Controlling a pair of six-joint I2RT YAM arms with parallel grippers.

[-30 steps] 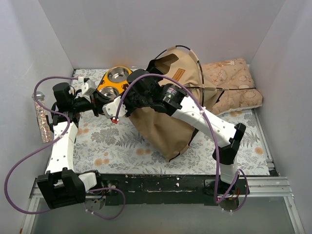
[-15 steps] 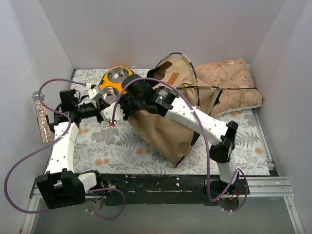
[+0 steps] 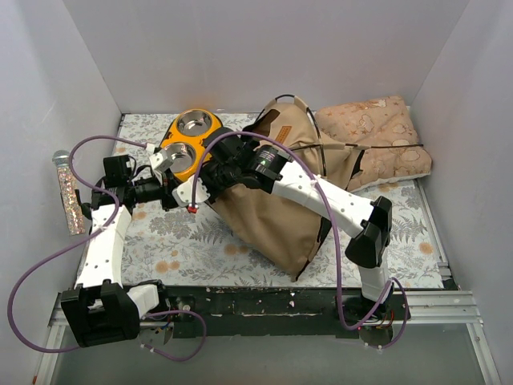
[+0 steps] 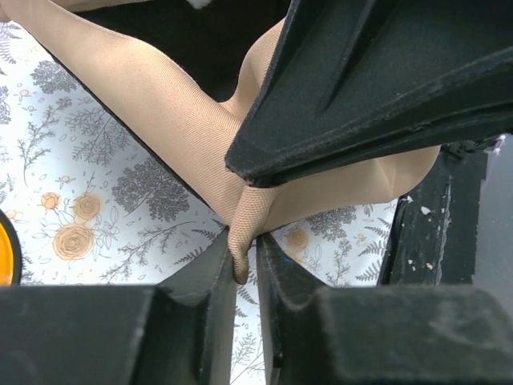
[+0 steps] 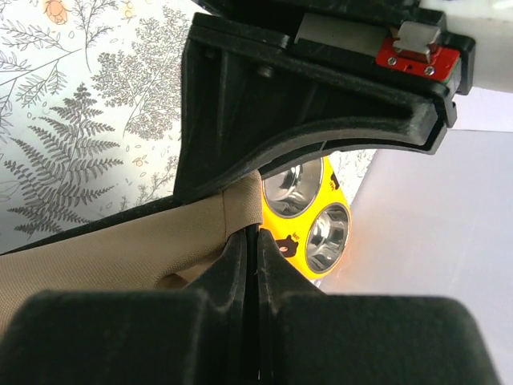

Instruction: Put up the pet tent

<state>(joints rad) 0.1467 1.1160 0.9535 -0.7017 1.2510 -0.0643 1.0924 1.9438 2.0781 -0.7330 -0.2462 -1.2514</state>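
The pet tent (image 3: 276, 204) is a tan canvas shell with black trim, thin black poles and a small brown label patch (image 3: 283, 133); it lies slumped on its side in the middle of the mat. My left gripper (image 3: 186, 186) is shut on a fold of its tan fabric (image 4: 240, 241) at the tent's left edge. My right gripper (image 3: 207, 178) is shut on the tent's black-trimmed tan edge (image 5: 237, 202), right beside the left gripper. The two grippers almost touch. The tent's doorway is hidden.
A yellow double steel bowl (image 3: 191, 136) stands at the back left, close behind both grippers; it also shows in the right wrist view (image 5: 314, 218). A pinkish-beige cushion (image 3: 377, 136) lies at the back right. A glittery tube (image 3: 68, 192) leans on the left wall. White walls enclose the floral mat (image 3: 168, 237).
Both grippers have moved toward the front with the fabric. The tent has sunk lower and its top has shifted left and toward the front.
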